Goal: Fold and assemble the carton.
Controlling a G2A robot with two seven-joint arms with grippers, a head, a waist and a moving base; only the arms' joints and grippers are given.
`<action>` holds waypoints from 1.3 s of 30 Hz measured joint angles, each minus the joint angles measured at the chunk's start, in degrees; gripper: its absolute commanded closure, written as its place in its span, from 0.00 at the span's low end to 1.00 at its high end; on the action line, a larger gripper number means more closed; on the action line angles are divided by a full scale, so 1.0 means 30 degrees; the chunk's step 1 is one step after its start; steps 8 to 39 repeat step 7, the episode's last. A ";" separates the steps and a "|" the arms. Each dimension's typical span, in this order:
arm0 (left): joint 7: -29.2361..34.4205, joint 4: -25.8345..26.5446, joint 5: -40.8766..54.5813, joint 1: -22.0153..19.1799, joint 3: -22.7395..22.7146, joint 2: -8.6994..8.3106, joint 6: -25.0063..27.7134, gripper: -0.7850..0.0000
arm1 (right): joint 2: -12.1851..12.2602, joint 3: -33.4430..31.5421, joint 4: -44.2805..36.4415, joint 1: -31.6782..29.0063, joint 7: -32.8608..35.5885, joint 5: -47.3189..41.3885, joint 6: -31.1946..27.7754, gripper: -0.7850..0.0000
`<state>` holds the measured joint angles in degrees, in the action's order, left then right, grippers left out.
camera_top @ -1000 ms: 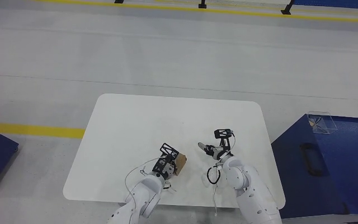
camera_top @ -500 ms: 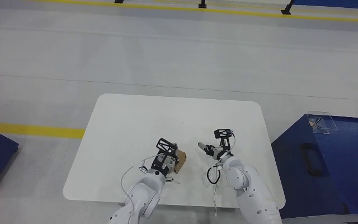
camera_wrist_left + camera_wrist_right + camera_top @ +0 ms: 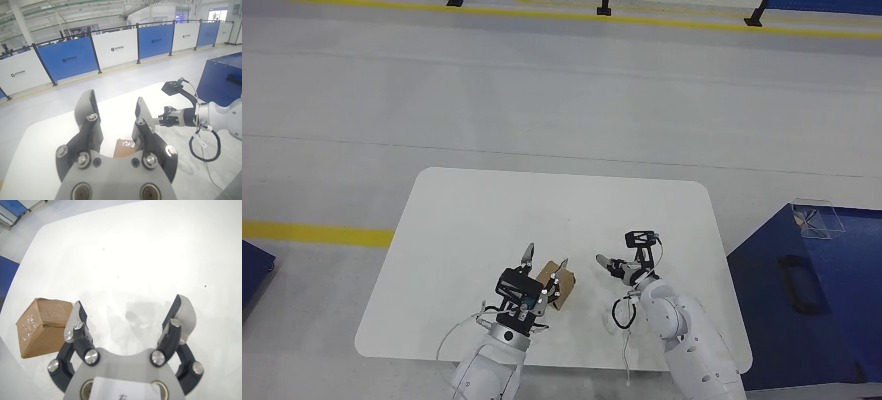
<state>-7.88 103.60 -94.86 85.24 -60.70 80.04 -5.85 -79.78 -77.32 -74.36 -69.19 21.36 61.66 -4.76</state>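
A small brown carton (image 3: 562, 281) stands closed on the white table (image 3: 542, 200) near its front edge. My left gripper (image 3: 544, 258) hovers open just above and beside the carton, its fingers (image 3: 90, 106) spread and tilted upward. The carton's top (image 3: 123, 148) peeks out below my left gripper (image 3: 116, 108). My right gripper (image 3: 604, 263) is open a short way to the carton's right and holds nothing. In the right wrist view the carton (image 3: 43, 323) sits apart from my right gripper (image 3: 128, 311), beyond one finger (image 3: 79, 313). The left wrist view also shows the right gripper (image 3: 157, 119).
A blue cabinet (image 3: 812, 290) stands off the table's right side, with a clear plastic box (image 3: 817, 215) on top. Blue and white barrier panels (image 3: 117, 47) line the floor beyond the table. The table's far half is bare white surface.
My left gripper has drawn back leftward off the carton and tilted up, its fingers now spread. The carton and the right arm have stayed put.
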 measured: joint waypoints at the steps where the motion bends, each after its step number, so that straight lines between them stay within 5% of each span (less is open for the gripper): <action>1: 0.0000 0.0000 0.0000 0.0000 0.0000 0.0000 0.0000 0.29 | 0.0000 0.0000 0.0000 0.0000 0.0000 0.0000 0.0000 0.00; 7: -0.0001 0.0000 0.0000 0.0000 0.0000 0.0000 0.0000 0.04 | 0.0000 0.0000 0.0000 0.0000 0.0000 0.0000 0.0000 0.00; 39: -0.0001 0.0000 0.0000 0.0000 0.0000 0.0000 0.0000 0.04 | 0.0000 0.0000 0.0000 0.0000 0.0000 0.0000 0.0000 0.00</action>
